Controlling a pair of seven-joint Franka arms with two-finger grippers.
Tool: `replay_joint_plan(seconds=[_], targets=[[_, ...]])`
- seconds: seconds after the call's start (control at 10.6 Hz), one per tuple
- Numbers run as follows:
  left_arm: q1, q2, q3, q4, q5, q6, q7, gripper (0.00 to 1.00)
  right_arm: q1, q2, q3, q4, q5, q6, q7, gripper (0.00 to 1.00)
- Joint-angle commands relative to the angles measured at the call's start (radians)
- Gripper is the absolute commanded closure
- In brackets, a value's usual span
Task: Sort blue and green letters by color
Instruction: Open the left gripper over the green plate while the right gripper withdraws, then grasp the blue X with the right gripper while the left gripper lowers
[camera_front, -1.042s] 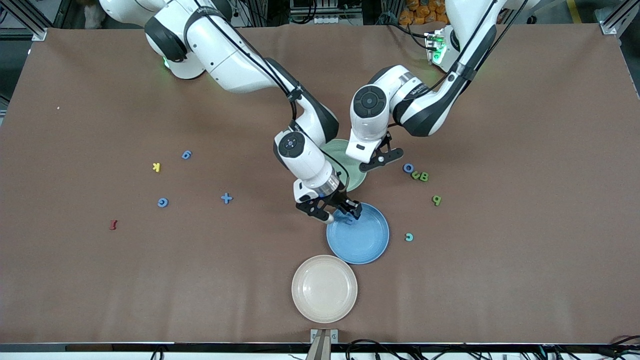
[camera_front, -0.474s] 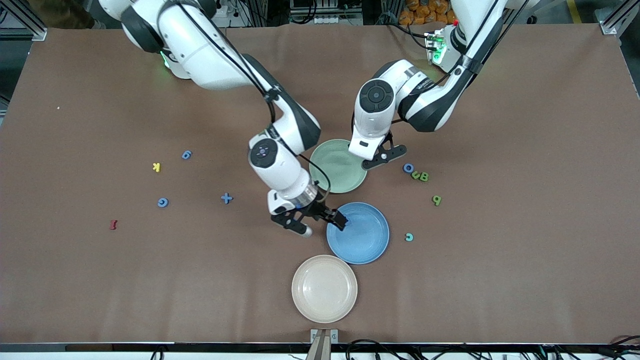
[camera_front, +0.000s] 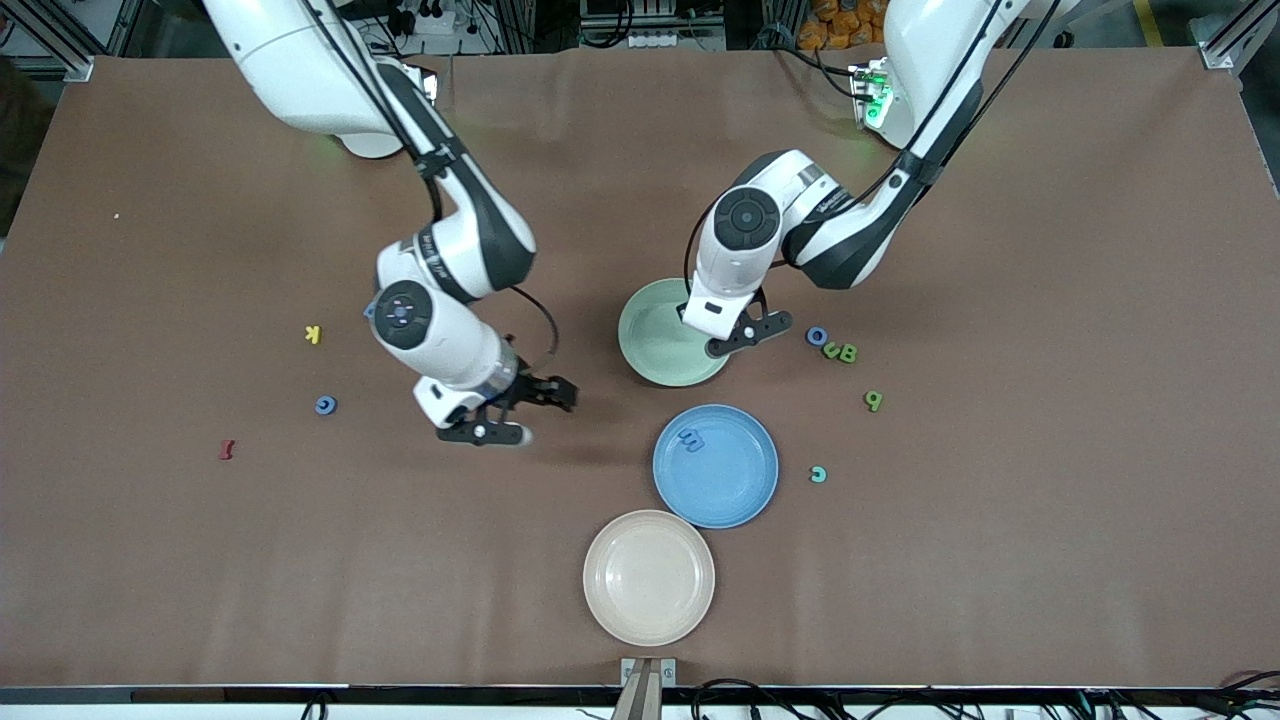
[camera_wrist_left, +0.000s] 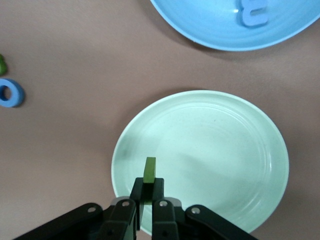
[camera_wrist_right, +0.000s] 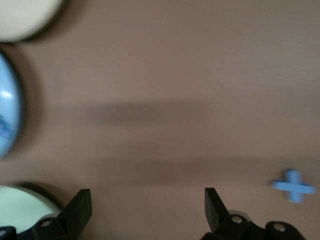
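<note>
- Nearest the front camera sits an empty cream plate.
- Just above it in the front view is a blue plate with one blue letter lying in it.
- Beside that plate, toward the left arm's end of the table, lies a small teal piece; a little farther off is a green letter.
- The right gripper hangs empty over bare table, its jaws spread wide. Its wrist view shows a blue plus sign on the cloth close by.
- Toward the right arm's end lie a dark red piece, a blue ring and a yellow K.
- Farther back, the green plate holds nothing yet.
- The left gripper hovers over the green plate's edge, fingers pinched on a green piece held edge-on.
- Beside the green plate are a blue ring and two green letters touching each other.
- Judged step: the left arm is about to deliver a green piece, which calls for opening the jaws over the plate. The right arm likely needs to drop onto the plus sign next.
</note>
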Motion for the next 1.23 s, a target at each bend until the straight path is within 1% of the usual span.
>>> replay_joint_plan(seconds=[0.0,0.09,0.19,0.28,0.38,0.47,0.57,0.66,0.76,0.85,0.95,1.04,1.14], targets=[[-0.022,0.056,-0.003,0.043,-0.022,-0.002,-0.002,0.22,-0.089,-0.212,0.015,-0.321,-0.073,0.048,-0.274,0.0],[-0.024,0.061,-0.003,0.037,-0.021,-0.008,-0.002,0.0,-0.108,-0.229,0.013,-0.334,-0.17,0.04,-0.293,0.0],[-0.021,0.058,-0.003,0.031,-0.021,-0.026,-0.002,0.0,-0.114,-0.229,0.013,-0.332,-0.305,0.037,-0.294,0.0],[-0.012,0.048,-0.003,0.034,-0.021,-0.067,0.0,0.0,-0.112,-0.22,0.015,-0.328,-0.378,0.043,-0.294,0.02],[0.002,0.027,-0.001,0.032,-0.021,-0.106,0.001,0.0,-0.118,-0.208,0.016,-0.323,-0.412,0.043,-0.31,0.07],[0.051,0.004,0.0,0.034,-0.011,-0.156,0.016,0.0,-0.126,-0.193,0.016,-0.32,-0.423,0.046,-0.365,0.17],[0.118,-0.016,0.002,0.038,0.01,-0.167,0.03,0.0,-0.144,-0.168,0.018,-0.319,-0.42,0.074,-0.391,0.21],[0.205,-0.03,-0.001,0.038,0.056,-0.167,0.091,0.0,-0.154,-0.139,0.018,-0.319,-0.412,0.106,-0.395,0.26],[0.273,-0.036,-0.001,0.037,0.082,-0.167,0.16,0.0,-0.178,-0.116,0.027,-0.314,-0.411,0.114,-0.395,0.28],[0.331,-0.042,-0.001,0.032,0.113,-0.166,0.235,0.0,-0.209,-0.097,0.06,-0.308,-0.409,0.115,-0.395,0.29],[0.4,-0.042,-0.006,0.029,0.13,-0.166,0.324,0.0,-0.22,-0.079,0.079,-0.306,-0.405,0.13,-0.393,0.31],[0.442,-0.044,-0.006,0.014,0.133,-0.154,0.398,0.0,-0.22,-0.064,0.084,-0.309,-0.38,0.167,-0.392,0.31],[0.48,-0.044,-0.006,-0.005,0.151,-0.123,0.443,0.0,-0.22,-0.05,0.084,-0.309,-0.374,0.172,-0.392,0.31]])
